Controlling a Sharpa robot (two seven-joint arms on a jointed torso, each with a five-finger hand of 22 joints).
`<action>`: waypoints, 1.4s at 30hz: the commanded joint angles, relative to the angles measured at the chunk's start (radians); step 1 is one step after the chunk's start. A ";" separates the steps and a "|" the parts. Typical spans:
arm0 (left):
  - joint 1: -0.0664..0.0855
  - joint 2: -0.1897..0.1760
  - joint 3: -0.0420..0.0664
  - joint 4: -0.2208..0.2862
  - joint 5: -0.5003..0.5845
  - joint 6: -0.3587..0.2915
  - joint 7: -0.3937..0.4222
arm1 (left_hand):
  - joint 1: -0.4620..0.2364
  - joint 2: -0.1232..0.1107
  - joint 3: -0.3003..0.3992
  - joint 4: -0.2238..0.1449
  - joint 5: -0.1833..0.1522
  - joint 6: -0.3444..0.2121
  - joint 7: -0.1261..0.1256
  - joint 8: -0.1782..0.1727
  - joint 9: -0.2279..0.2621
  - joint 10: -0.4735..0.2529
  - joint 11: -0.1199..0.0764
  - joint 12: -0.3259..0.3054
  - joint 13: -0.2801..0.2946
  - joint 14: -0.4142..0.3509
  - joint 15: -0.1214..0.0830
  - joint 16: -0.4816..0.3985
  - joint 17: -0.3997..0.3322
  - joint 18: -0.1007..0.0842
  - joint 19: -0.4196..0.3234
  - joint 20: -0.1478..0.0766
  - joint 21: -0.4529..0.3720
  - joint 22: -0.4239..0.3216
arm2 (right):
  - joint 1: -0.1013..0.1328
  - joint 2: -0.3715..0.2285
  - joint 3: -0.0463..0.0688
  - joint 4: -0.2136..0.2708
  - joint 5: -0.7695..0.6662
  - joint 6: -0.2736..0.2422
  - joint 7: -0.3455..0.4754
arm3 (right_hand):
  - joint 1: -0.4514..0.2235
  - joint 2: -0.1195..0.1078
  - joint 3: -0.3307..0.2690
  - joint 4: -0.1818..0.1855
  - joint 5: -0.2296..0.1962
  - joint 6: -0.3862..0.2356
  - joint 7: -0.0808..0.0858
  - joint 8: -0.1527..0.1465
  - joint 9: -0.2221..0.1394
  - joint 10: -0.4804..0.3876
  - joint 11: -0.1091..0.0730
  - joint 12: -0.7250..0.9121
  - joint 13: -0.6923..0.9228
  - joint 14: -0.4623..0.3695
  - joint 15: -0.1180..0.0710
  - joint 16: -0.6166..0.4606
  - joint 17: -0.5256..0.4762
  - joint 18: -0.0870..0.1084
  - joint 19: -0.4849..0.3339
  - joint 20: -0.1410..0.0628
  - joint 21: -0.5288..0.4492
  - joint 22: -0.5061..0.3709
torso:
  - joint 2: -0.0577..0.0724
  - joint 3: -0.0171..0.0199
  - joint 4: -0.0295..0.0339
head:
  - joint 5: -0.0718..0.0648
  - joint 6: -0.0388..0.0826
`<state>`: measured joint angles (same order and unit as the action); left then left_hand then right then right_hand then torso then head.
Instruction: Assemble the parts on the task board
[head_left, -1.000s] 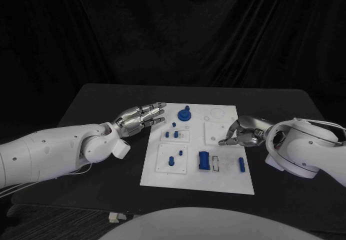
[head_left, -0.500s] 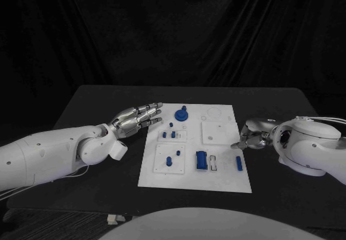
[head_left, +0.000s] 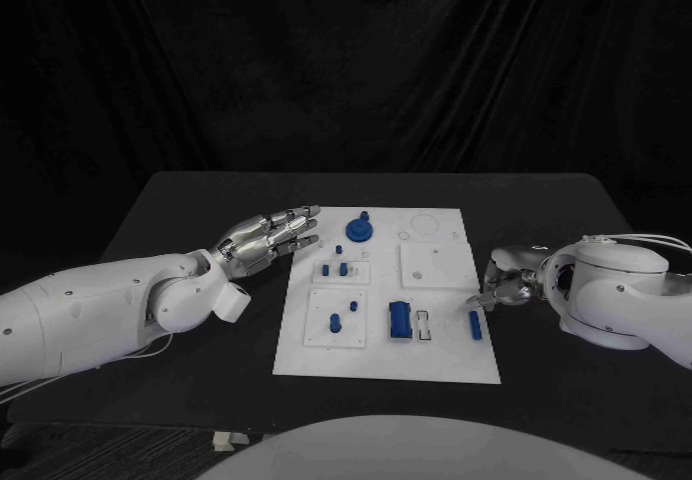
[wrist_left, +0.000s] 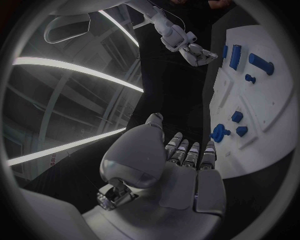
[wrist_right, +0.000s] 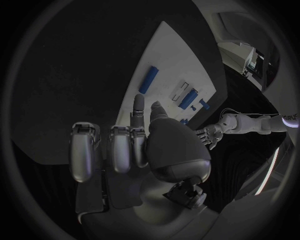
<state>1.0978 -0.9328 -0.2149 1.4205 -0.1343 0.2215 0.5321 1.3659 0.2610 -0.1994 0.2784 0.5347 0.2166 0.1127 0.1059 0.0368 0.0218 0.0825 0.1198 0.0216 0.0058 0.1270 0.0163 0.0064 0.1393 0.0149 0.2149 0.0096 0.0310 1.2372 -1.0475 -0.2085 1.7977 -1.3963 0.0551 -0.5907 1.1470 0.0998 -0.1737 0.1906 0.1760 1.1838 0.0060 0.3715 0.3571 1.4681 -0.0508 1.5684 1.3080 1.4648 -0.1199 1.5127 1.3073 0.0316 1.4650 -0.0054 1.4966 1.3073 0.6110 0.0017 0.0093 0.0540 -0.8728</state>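
White rectangular task board (head_left: 447, 352) flat at centre of black surface (head_left: 188, 200), long sides running near-to-far, w/ raised square sub-plates on it. Parts all blue: round knobbed piece (head_left: 359, 231) near far-left corner of board; small peg (head_left: 340, 249) just nearer; pair of short pegs (head_left: 336, 270) on small plate by left edge; two more pegs, one stubby (head_left: 352, 303) and one taller (head_left: 336, 322), on square plate toward near-left corner; chunky rectangular block (head_left: 398, 320) near middle of near half, standing beside a slim white-framed slot piece (head_left: 424, 324); slim bar (head_left: 475, 322) lying along right edge. Plain white square plate (head_left: 433, 266) in right half, faint ring outline (head_left: 426, 222) near far-right corner. Left hand (head_left: 265, 241) hanging just off board's left edge, over the surface, fingers straight and slightly apart, pointing toward far-left corner, holding nothing; same seen in left wrist view (wrist_left: 181, 165), fingers extended toward board. Right hand (head_left: 505, 283) at right edge of board, just beside slim bar, fingers curled in, a fingertip close to board rim; cannot tell if touching. Right wrist view shows hand (wrist_right: 125, 150) w/ fingers bent, one finger stretched toward slim bar (wrist_right: 148, 80), nothing held.
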 joint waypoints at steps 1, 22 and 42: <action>-0.002 0.003 0.001 0.002 0.005 0.000 0.022 | 0.012 0.000 0.007 0.001 0.006 0.004 0.004 0.004 0.001 -0.002 0.008 0.004 0.001 0.004 0.001 0.006 0.001 0.020 0.002 0.003 0.003 -0.001 | -0.008 0.006 0.000 -0.010 0.019 0.056 -0.035 | -0.013 0.000 0.000 0.008 -0.011 0.010 -0.001 -0.010 0.002 0.103 -0.007 0.002 0.263 0.079 -0.009 -0.002 0.100 -0.011 0.071 -0.009 -0.002 0.236 | 0.000 0.0004 -0.0001 | 0.001 0.000; -0.007 0.010 0.001 -0.001 0.005 0.010 0.013 | 0.014 0.001 0.008 0.002 0.006 0.005 0.010 0.006 0.001 0.000 0.016 0.012 0.003 0.004 -0.001 0.006 0.001 0.021 0.000 0.002 0.002 -0.004 | -0.041 0.044 0.000 -0.057 0.050 0.057 -0.039 | -0.011 -0.027 0.029 -0.034 0.022 -0.083 0.044 -0.160 -0.052 0.103 0.030 0.002 0.263 0.070 0.017 -0.019 0.054 -0.003 0.056 0.013 -0.034 0.225 | 0.000 0.0001 -0.0004 | -0.022 0.000; -0.018 0.011 0.001 -0.004 0.005 0.018 0.009 | 0.015 0.002 0.010 0.004 0.007 0.004 0.015 0.007 0.001 0.005 0.025 0.024 0.004 0.004 -0.002 0.008 0.002 0.023 0.000 0.002 0.002 -0.004 | -0.056 0.091 0.000 -0.081 0.082 0.023 -0.038 | 0.159 -0.054 0.158 -0.207 0.260 -0.154 0.063 -0.195 -0.066 0.103 0.045 0.002 0.263 0.062 0.038 -0.036 0.007 0.004 0.045 0.033 -0.064 0.216 | 0.000 0.0001 -0.0002 | -0.019 0.000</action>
<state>1.0822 -0.9226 -0.2150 1.4157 -0.1343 0.2251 0.5294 1.3698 0.2649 -0.1966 0.2813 0.5384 0.2199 0.1235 0.1086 0.0364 0.0267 0.1022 0.1383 0.0248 0.0057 0.1269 0.0190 0.0072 0.1547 0.0149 0.2148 0.0096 0.0279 1.1938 -0.9582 -0.2004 1.7214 -1.3269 0.0773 -0.6088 1.2814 0.0378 -0.0232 -0.0043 0.4256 1.0525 0.0862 0.1971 0.4099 1.4658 -0.0125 1.5684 1.3078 1.4665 -0.0851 1.4790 1.3074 0.0315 1.4634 0.0216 1.4382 1.3079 0.6109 0.0018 0.0085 0.0352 -0.8728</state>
